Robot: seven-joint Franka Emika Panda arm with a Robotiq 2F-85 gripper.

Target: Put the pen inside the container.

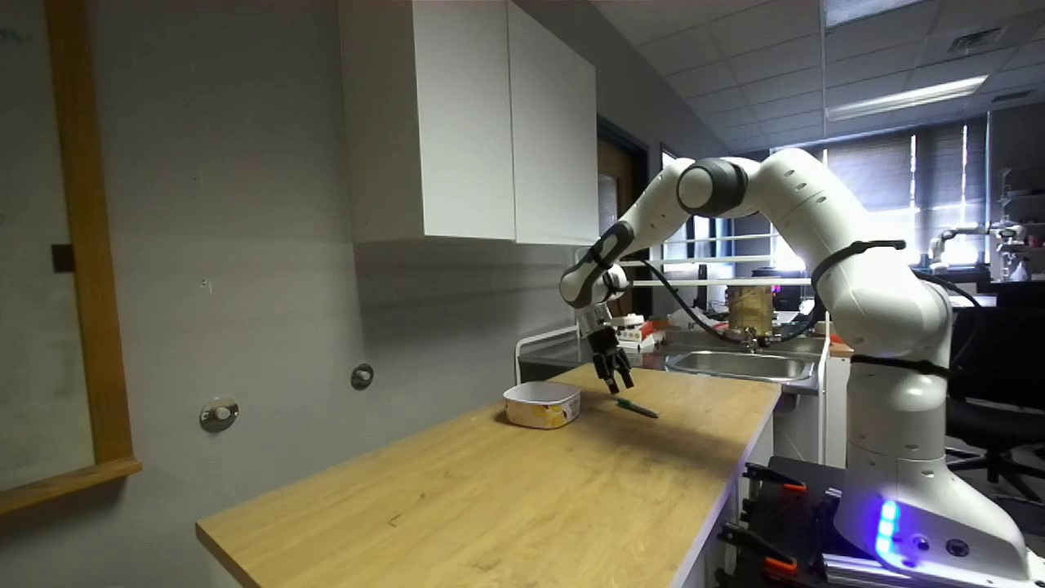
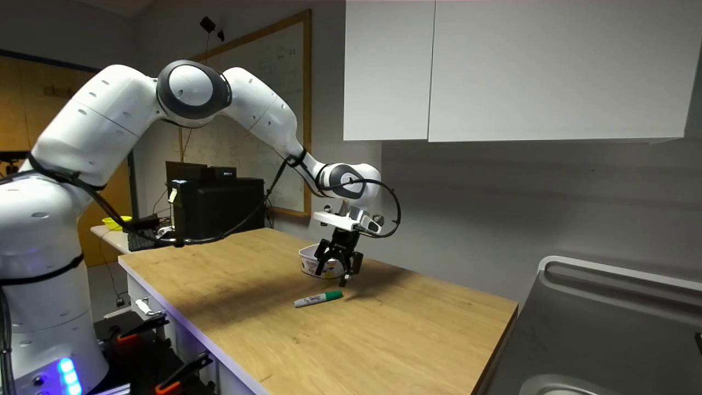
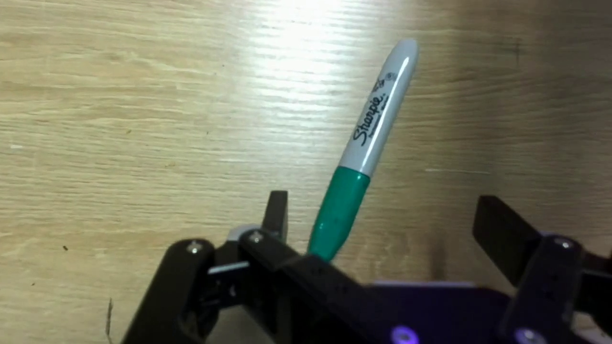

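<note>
The pen is a grey Sharpie marker with a green cap, lying on the wooden counter in both exterior views (image 1: 638,408) (image 2: 318,299) and in the wrist view (image 3: 363,148). My gripper is open and empty above the counter near the capped end, in both exterior views (image 1: 620,387) (image 2: 330,278). In the wrist view the cap lies between the lines of the spread fingers (image 3: 382,196), closer to the left finger, and its tip is hidden behind the gripper. The container, a low white tub with a yellow pattern, stands upright close by (image 1: 543,412); the gripper partly covers it in an exterior view (image 2: 308,264).
The wooden counter (image 1: 490,482) runs along a grey wall. White cabinets (image 1: 469,122) hang above it. A metal sink (image 1: 739,365) with a rack and boxes lies past the counter's end. A black machine (image 2: 219,206) stands beyond the opposite end.
</note>
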